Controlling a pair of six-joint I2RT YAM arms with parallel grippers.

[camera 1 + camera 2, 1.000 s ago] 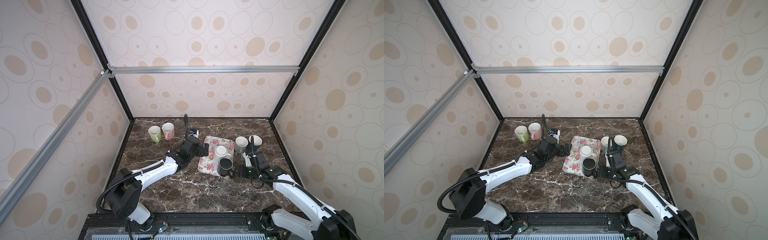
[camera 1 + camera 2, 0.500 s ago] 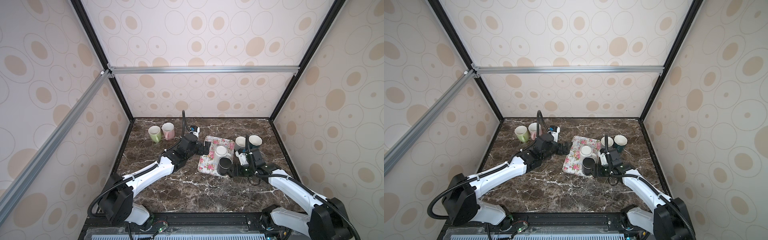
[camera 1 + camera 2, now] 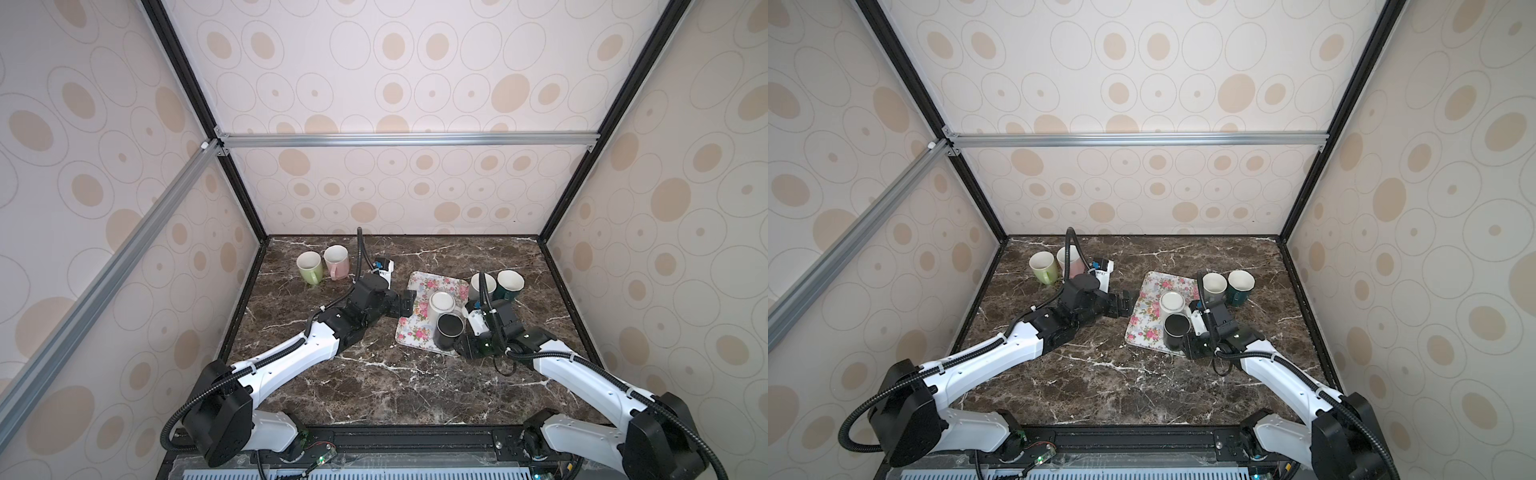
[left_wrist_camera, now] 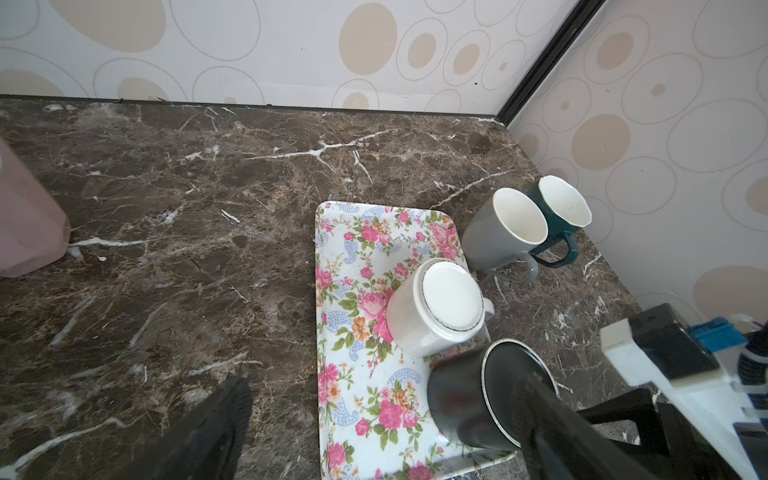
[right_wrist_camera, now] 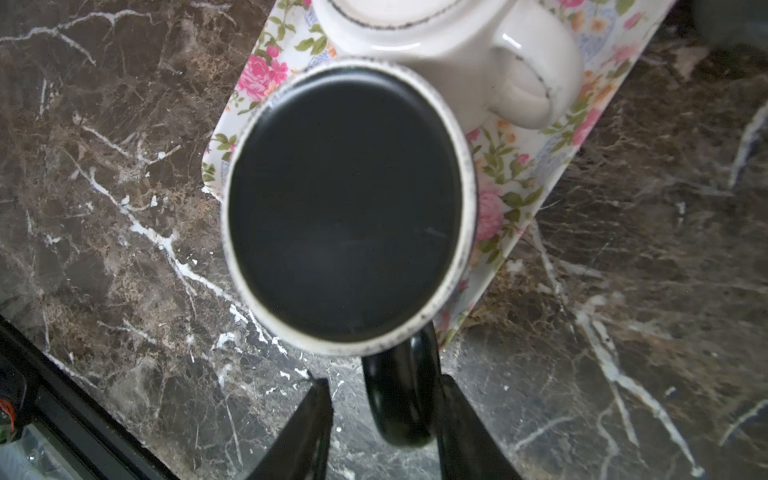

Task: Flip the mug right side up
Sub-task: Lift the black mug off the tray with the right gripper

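The dark marble table [image 3: 374, 395] spreads across the booth floor, and 2 arms reach in over it. The left gripper [image 3: 406, 309] hangs at the left edge of the floral tray [image 3: 428, 284], jaws spread wide and empty. The right gripper [image 5: 386, 386] sits low at the tray's near right corner. Its jaws are drawn narrow around the handle [image 5: 399, 415] of the black mug [image 5: 345, 199], with 1 finger [image 5: 461, 415] against it and a gap showing on the other side. That black mug stands bottom up at the tray's near end, and a white mug [image 3: 442, 303] stands bottom up just behind it. Off the tray, upright: a grey mug [image 3: 478, 286] and a dark green mug [image 3: 509, 284] on the right, a light green mug [image 3: 309, 266] and a pink mug [image 3: 336, 259] at back left.
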